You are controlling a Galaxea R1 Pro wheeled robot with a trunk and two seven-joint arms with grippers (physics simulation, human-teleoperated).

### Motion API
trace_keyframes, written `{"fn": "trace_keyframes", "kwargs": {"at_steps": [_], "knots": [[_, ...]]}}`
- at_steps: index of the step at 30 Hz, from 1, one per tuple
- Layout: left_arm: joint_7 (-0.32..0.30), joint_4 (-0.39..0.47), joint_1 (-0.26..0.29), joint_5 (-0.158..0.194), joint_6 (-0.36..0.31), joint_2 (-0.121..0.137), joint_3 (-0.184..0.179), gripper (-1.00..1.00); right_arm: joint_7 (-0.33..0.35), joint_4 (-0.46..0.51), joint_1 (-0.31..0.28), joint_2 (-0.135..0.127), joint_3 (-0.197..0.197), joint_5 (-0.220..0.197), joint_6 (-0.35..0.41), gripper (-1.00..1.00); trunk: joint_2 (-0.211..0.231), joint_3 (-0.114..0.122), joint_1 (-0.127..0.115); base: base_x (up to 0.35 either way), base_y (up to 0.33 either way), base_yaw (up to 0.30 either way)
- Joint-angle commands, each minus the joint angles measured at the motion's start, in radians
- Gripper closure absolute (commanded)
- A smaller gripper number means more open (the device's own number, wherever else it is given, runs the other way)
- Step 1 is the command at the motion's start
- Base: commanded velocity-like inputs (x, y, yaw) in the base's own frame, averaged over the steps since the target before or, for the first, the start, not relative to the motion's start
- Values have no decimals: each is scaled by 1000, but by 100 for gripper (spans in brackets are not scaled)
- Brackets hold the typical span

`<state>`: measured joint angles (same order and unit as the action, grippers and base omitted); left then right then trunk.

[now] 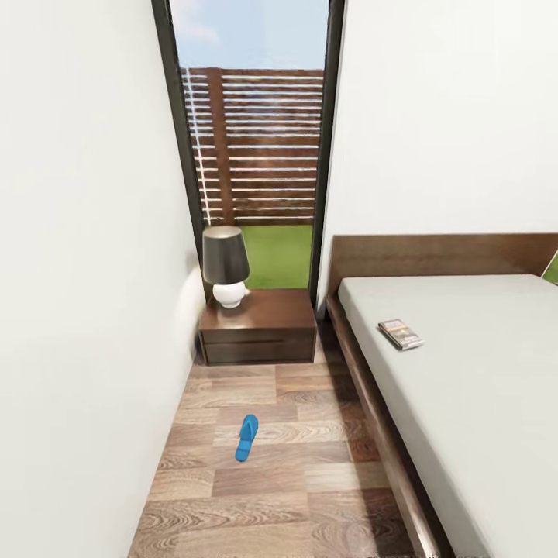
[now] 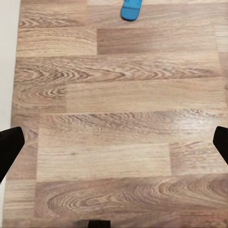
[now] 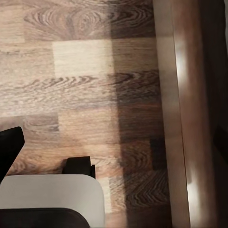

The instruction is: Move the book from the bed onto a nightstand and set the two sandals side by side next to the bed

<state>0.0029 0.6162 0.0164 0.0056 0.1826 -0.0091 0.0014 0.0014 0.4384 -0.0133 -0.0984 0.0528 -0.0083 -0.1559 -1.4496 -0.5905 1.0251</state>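
Between wall and bed: a narrow strip of brown wood-plank floor [image 1: 294,480] runs toward a tall dark-framed window [image 1: 252,147], seen from the head camera.
Window: it shows blue sky, a slatted wooden fence and green grass outside.
Nightstand [image 1: 260,325]: low dark brown cabinet with one drawer, standing under the window, between the white wall on the left and the bed's headboard.
Lamp [image 1: 225,266]: dark shade on a round white base, standing on the nightstand's top, toward its left back corner.
Bed [image 1: 465,403]: dark wooden frame and headboard, plain pale mattress, along the right side.
Book [image 1: 401,334]: small dark paperback lying flat on the mattress, near the edge facing the floor strip and toward the headboard end.
Sandal [image 1: 246,437]: one bright blue flip-flop lying on the floor, between the wall and the bed frame, apart from both, in front of the nightstand; its end also shows in the left wrist view [image 2: 131,9].
Left gripper [image 2: 114,147]: dark fingertips spread wide at opposite edges of its wrist view, bare floor between them, holding nothing.
Right gripper: one dark fingertip [image 3: 9,147] shows over the floor beside the bed frame [image 3: 183,118]; its opening cannot be told.
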Motion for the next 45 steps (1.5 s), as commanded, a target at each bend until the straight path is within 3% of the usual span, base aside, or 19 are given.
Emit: {"fn": "trace_keyframes", "kwargs": {"at_steps": [1, 39, 45], "knots": [[0, 0, 0, 1, 3, 0, 0, -100, 0, -1, -1, 0, 1, -1, -3, -100, 0, -2, 0, 0, 0, 0], [0, 0, 0, 1, 2, 0, 0, -100, 0, -1, -1, 0, 1, 0, -2, -100, 0, -62, 0, 0, 0, 0], [-3, 11, 1, -1, -2, -2, 0, -100, 0, 10, -1, 8, -2, 8, 43, -100, 0, -72, 0, 0, 0, 0]]}}
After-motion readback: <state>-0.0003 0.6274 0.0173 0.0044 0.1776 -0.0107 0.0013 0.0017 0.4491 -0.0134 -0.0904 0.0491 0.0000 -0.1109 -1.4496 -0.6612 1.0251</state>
